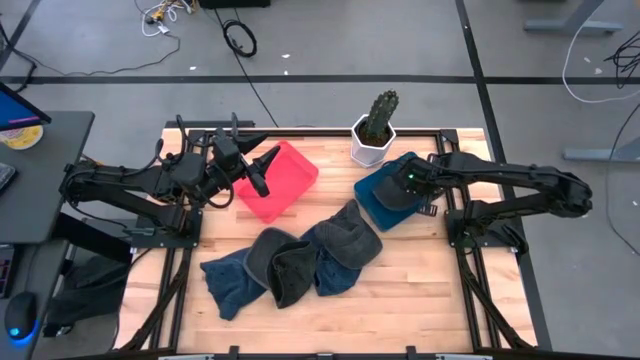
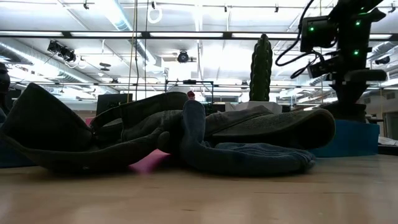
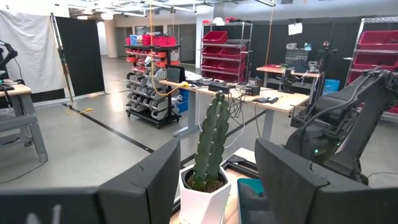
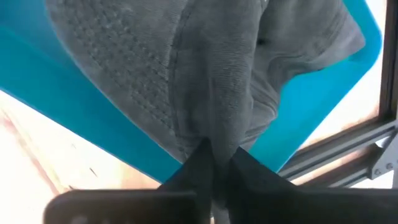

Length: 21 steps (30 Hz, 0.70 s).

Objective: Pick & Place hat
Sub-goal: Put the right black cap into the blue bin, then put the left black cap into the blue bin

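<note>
A grey hat (image 4: 205,62) lies in the blue tray (image 1: 372,195) near the table's far right. My right gripper (image 1: 405,185) stands over it, shut on its cloth. Several more grey and dark blue hats (image 1: 300,262) lie heaped at mid-table, and they fill the low view as hats (image 2: 186,137). My left gripper (image 1: 265,172) hovers open over the red tray (image 1: 285,180), touching nothing. My right gripper (image 4: 216,152) pinches a raised fold of the grey hat's cloth (image 4: 214,127) between its two fingers, coming from above. The rest of the hat spreads out below on the blue tray (image 4: 74,118). How many layers are in the fold cannot be told.
A cactus in a white pot (image 1: 375,130) stands at the far edge between the two trays, close to the blue one, and shows in the left wrist view as the cactus (image 3: 208,143). Bare wood lies along the table's near edge (image 1: 420,310). A black frame rims the table.
</note>
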Each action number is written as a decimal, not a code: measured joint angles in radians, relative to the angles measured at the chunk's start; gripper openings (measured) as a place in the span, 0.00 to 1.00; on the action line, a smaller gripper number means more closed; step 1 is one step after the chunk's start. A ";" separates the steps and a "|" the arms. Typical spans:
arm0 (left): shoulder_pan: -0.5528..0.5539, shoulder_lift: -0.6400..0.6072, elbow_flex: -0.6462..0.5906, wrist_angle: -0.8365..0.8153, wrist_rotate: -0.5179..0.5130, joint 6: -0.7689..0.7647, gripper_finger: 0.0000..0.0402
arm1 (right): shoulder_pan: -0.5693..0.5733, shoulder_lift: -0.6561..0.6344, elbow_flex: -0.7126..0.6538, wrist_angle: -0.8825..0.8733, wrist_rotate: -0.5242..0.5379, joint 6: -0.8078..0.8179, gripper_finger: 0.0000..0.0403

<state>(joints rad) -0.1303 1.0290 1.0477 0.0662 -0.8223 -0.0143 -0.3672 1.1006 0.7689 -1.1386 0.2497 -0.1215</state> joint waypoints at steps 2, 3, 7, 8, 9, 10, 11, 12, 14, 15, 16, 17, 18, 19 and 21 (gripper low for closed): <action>0.000 0.000 0.000 0.000 0.000 0.000 0.53 | 0.000 0.005 0.000 0.002 0.000 0.000 0.11; 0.000 0.000 0.000 0.000 0.000 0.000 0.53 | 0.000 0.006 0.000 0.002 -0.002 0.000 0.15; 0.000 0.000 0.000 0.000 0.000 0.000 0.53 | 0.000 0.006 0.000 0.002 0.002 0.007 0.32; 0.000 0.000 0.000 -0.001 0.000 0.000 0.53 | 0.000 0.006 0.000 0.002 0.013 0.011 0.37; 0.000 0.000 0.000 -0.002 0.000 0.000 0.53 | 0.000 0.006 0.000 0.001 0.030 0.019 0.43; 0.000 0.000 0.000 -0.004 0.000 0.000 0.53 | 0.000 0.006 0.002 -0.006 0.048 0.029 0.47; 0.000 0.000 0.000 -0.006 0.000 0.000 0.53 | 0.000 0.006 0.006 -0.018 0.058 0.032 0.53; 0.000 0.000 0.000 -0.006 0.000 0.000 0.53 | 0.000 0.006 0.013 -0.035 0.062 0.033 0.57; 0.000 0.000 0.000 -0.006 0.000 0.000 0.53 | 0.000 0.006 0.036 -0.067 0.064 0.034 0.65; 0.000 0.000 0.000 -0.006 0.000 0.000 0.53 | 0.000 0.005 0.051 -0.084 0.064 0.038 0.68; 0.000 0.000 0.000 -0.010 0.000 0.000 0.53 | 0.000 0.005 0.071 -0.100 0.063 0.044 0.71; 0.000 0.000 0.000 -0.015 0.000 0.000 0.53 | 0.000 0.005 0.096 -0.114 0.063 0.055 0.73; 0.000 0.000 0.000 -0.019 0.000 -0.001 0.53 | 0.000 0.005 0.122 -0.125 0.058 0.063 0.74; 0.000 0.000 0.000 -0.023 0.000 -0.009 0.53 | 0.000 0.002 0.152 -0.134 0.038 0.066 0.74; 0.000 0.000 0.000 -0.033 0.004 -0.055 0.53 | 0.000 -0.005 0.208 -0.135 -0.030 0.085 0.74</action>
<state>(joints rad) -0.1298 1.0290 1.0477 0.0337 -0.8183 -0.0692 -0.3672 1.0956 0.9773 -1.2736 0.2200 -0.0363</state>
